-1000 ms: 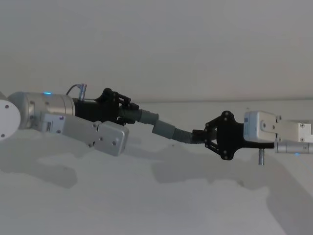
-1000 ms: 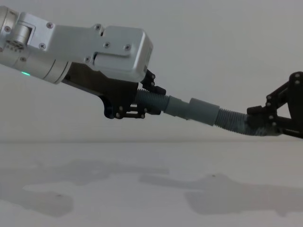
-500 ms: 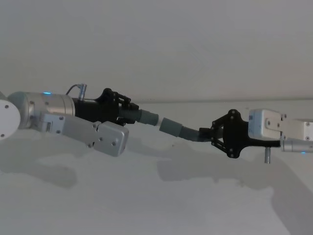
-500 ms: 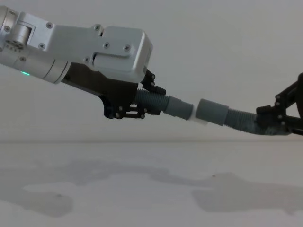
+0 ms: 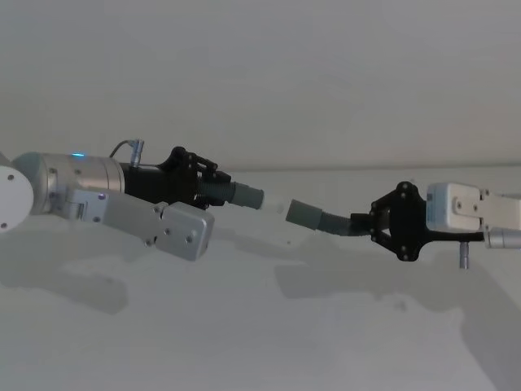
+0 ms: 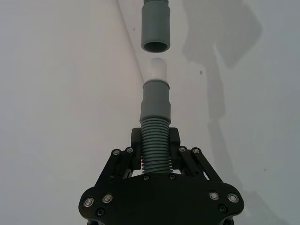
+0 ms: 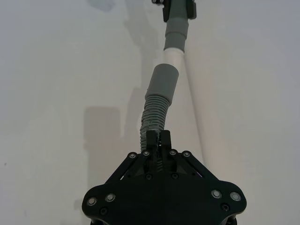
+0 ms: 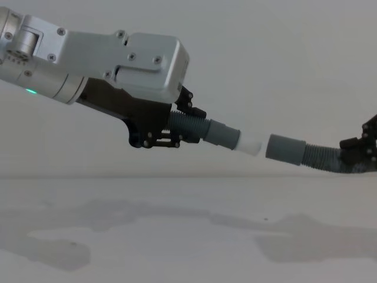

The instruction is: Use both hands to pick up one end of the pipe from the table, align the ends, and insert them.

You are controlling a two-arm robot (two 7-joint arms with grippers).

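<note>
Apart, each pipe piece (image 8: 221, 133) (image 8: 303, 154) sits clamped between jaws.

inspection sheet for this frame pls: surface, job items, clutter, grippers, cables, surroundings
Surface: white table, faint grey smudges, arm shadows on it.
Job's things: short hose with white tip, and long hose with open grey cuff. Both are held above the table. Tip and cuff are apart, not inserted, and roughly in line in the left wrist view.
Clutter: nothing seen.
Grippers: left gripper shut on the short hose's ribbed part; right gripper shut on the long hose's far end.
Cables: one thin loop at the left wrist.
Surroundings: plain pale wall behind the table.
</note>
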